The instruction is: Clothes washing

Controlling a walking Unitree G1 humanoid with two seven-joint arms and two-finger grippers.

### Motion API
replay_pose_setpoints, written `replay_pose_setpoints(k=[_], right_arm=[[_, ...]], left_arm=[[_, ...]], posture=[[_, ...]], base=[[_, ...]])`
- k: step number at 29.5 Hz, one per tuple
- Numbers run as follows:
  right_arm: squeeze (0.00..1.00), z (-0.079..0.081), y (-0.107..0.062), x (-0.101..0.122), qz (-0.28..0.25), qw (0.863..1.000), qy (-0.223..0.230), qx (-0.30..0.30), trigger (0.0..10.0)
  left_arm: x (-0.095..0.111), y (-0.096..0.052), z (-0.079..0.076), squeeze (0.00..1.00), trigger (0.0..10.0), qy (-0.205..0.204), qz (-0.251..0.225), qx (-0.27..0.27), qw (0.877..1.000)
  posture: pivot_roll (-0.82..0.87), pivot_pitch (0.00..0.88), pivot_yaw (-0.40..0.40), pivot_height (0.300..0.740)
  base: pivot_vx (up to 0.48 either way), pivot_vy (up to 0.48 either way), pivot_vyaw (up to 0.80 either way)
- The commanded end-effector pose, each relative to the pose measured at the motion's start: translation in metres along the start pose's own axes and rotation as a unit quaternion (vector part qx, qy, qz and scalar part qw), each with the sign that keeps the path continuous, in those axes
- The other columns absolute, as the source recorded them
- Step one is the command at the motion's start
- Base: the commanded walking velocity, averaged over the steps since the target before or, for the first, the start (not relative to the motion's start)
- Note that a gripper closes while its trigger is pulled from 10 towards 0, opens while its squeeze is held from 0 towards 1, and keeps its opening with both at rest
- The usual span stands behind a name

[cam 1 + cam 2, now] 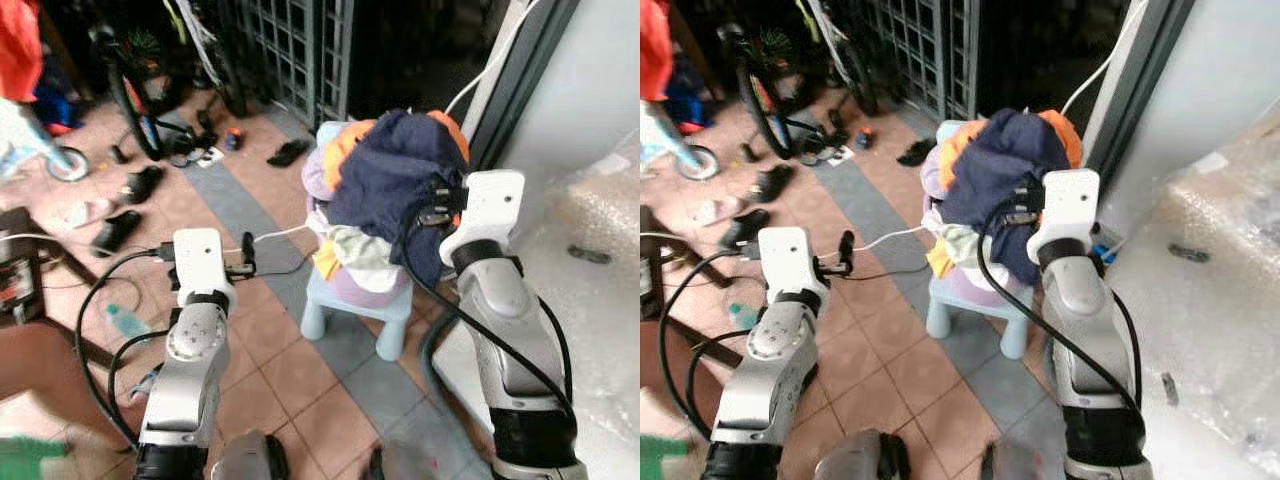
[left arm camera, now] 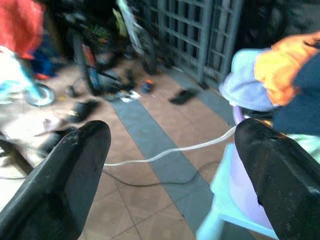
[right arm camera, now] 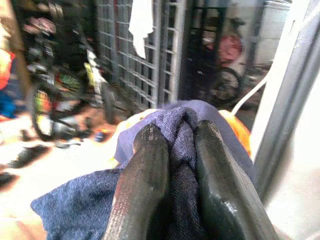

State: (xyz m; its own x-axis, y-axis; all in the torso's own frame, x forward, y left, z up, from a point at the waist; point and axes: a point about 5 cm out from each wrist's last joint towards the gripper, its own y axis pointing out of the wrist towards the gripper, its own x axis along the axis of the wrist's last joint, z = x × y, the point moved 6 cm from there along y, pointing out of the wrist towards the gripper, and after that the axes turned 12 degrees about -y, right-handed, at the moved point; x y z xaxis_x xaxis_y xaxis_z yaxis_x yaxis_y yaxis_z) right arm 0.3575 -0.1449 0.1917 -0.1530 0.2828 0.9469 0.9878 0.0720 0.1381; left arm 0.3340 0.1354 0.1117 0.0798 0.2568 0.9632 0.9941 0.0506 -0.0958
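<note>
Laundry sits heaped on a pale blue plastic stool (image 1: 345, 300) on the tiled floor, close to the grey door frame (image 1: 510, 90). On top of the heap lies a navy blue garment (image 1: 385, 180), with orange cloth (image 1: 345, 145) and lilac cloth (image 1: 318, 175) under it. Our right gripper (image 3: 172, 165) is clenched on a fold of the navy blue garment; the wrist view shows the cloth pinched between both black fingers. Our left gripper (image 2: 170, 150) hangs released, fingers wide apart, beside the stool over the floor, near a white cable (image 1: 275, 238) that trails across the tiles.

We judge the step in hand to be lifting this garment off the heap. To do it well, we should raise the right arm straight up and slowly, so the fold does not slip from the fingers and the pieces beneath are not dragged off the stool. If the orange cloth clings, our left gripper is free to hold the heap down. We should also keep clear of the cable and the door frame as we swing away.
</note>
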Motion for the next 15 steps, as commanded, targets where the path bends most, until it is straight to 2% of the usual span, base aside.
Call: replay_pose_setpoints(k=[1, 7, 13, 15], right_arm=[[0.00, -0.009, -0.001, 0.000, -0.002, 1.000, -0.005, -0.020, 10.0], [0.00, -0.013, 0.005, 0.010, -0.020, 0.999, -0.021, -0.033, 10.0], [0.00, -0.033, 0.006, 0.007, -0.012, 0.996, -0.040, -0.075, 10.0], [0.00, -0.041, 0.005, 0.000, 0.003, 0.994, -0.061, -0.095, 10.0]], left_arm=[[0.010, 0.003, -0.003, 0.00, 10.0, -0.011, -0.010, -0.009, 1.000], [0.012, 0.009, -0.002, 0.00, 10.0, -0.007, -0.013, -0.008, 1.000], [0.014, 0.009, -0.003, 0.00, 10.0, -0.011, -0.017, -0.011, 1.000], [0.011, 0.007, -0.005, 0.00, 10.0, -0.011, -0.013, -0.014, 1.000]], posture=[[-0.07, 0.103, 0.084, 0.740], [-0.07, 0.104, 0.090, 0.740], [-0.06, 0.107, 0.092, 0.740], [-0.06, 0.107, 0.092, 0.740]], base=[[0.000, 0.000, -0.80], [0.000, 0.000, -0.80], [0.000, 0.000, -0.80], [0.000, 0.000, -0.80]])
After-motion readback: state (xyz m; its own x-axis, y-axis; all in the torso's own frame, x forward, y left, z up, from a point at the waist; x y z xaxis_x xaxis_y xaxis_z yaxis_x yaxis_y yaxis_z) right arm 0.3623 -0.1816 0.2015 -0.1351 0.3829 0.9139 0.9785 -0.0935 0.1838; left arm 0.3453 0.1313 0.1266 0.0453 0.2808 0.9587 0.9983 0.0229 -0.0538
